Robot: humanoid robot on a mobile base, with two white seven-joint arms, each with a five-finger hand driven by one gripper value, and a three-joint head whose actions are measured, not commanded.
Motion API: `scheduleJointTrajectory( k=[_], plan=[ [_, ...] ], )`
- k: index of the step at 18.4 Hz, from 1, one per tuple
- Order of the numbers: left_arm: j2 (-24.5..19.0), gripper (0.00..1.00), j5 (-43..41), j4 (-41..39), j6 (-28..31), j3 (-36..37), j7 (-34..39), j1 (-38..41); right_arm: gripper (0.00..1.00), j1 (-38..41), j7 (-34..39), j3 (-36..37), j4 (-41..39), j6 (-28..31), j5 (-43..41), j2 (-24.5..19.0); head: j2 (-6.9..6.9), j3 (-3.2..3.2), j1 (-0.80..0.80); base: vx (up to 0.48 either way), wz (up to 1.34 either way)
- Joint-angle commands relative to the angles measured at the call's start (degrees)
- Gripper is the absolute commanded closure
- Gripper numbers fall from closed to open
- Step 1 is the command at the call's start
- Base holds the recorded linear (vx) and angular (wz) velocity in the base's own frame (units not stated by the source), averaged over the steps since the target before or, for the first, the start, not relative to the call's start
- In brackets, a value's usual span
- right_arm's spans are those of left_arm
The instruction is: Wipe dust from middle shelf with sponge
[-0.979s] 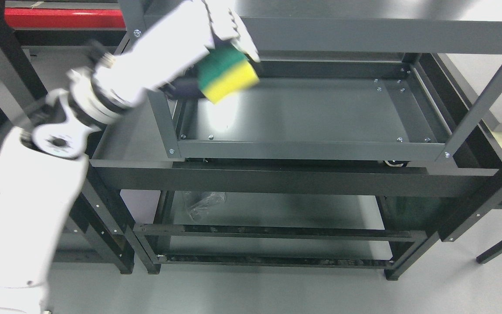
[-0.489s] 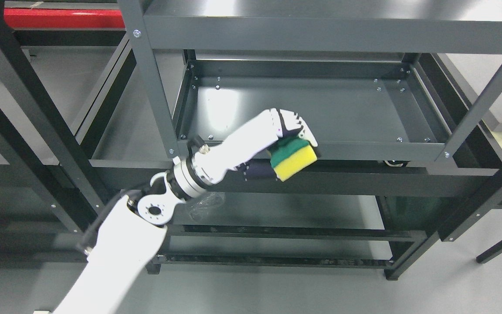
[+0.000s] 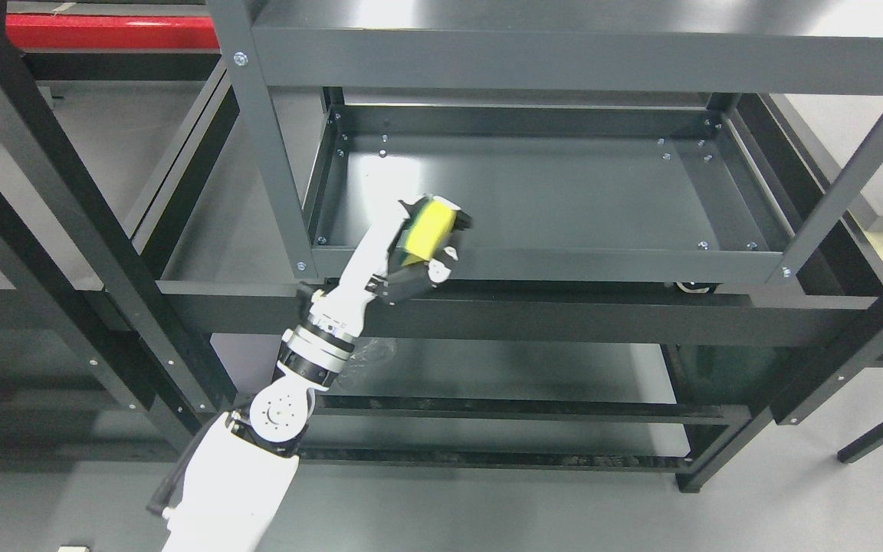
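Shelving of dark grey metal (image 3: 564, 61) fills most of the head view, and its middle shelf (image 3: 564, 192), a shallow tray with a raised rim, lies bare in the centre. Below it, a lower shelf (image 3: 487, 376) is seen between the front bars. The left arm (image 3: 319, 345) comes up from the bottom edge, left of the middle, and reaches to the front rim of the middle shelf near its left end. The left hand (image 3: 418, 249) is closed around the sponge (image 3: 430, 228); the yellow side faces the camera. The sponge is at the front lip, and I cannot tell if it touches the shelf floor. I judge that the step in hand is lowering the sponge at the front of the shelf. The next move calls for pressing it flat on the floor and sweeping across, keeping clear of the left post (image 3: 261, 146).
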State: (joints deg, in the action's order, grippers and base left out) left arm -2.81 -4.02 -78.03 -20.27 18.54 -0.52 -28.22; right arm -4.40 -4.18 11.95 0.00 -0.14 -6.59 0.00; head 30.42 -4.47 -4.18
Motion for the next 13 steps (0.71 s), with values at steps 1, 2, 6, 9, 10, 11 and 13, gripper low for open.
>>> scheduleJointTrajectory(
  k=[1, 2, 6, 9, 10, 11, 13],
  plan=[
    [1.8, 0.93, 2.0, -17.8, 11.1, -5.8, 3.5, 7.6, 0.00, 0.0, 0.0, 0.0, -1.0, 4.2, 0.0, 1.0, 0.00, 0.00, 0.00, 0.000, 0.00],
    [1.8, 0.93, 2.4, -20.4, 14.4, -5.8, 3.9, 8.0, 0.00, 0.0, 0.0, 0.0, -1.0, 4.2, 0.0, 1.0, 0.00, 0.00, 0.00, 0.000, 0.00],
    [1.8, 0.93, 5.7, -22.8, 16.8, -6.3, 6.1, 10.1, 0.00, 0.0, 0.0, 0.0, -1.0, 4.2, 0.0, 1.0, 0.00, 0.00, 0.00, 0.000, 0.00],
    [1.8, 0.94, 12.7, -22.7, 16.6, -8.1, 5.8, 11.8, 0.00, 0.0, 0.0, 0.0, -1.0, 4.2, 0.0, 1.0, 0.00, 0.00, 0.00, 0.000, 0.00],
    [1.8, 0.95, 13.7, -22.7, 16.6, -10.2, 5.3, 12.0, 0.00, 0.0, 0.0, 0.0, -1.0, 4.2, 0.0, 1.0, 0.00, 0.00, 0.00, 0.000, 0.00],
    [1.8, 0.95, 13.9, -22.7, 16.5, -12.2, 4.6, 12.1, 0.00, 0.0, 0.0, 0.0, -1.0, 4.2, 0.0, 1.0, 0.00, 0.00, 0.00, 0.000, 0.00],
    [1.8, 0.95, 14.0, -22.7, 15.9, -13.6, 4.1, 12.1, 0.00, 0.0, 0.0, 0.0, -1.0, 4.2, 0.0, 1.0, 0.00, 0.00, 0.00, 0.000, 0.00]
  ],
)
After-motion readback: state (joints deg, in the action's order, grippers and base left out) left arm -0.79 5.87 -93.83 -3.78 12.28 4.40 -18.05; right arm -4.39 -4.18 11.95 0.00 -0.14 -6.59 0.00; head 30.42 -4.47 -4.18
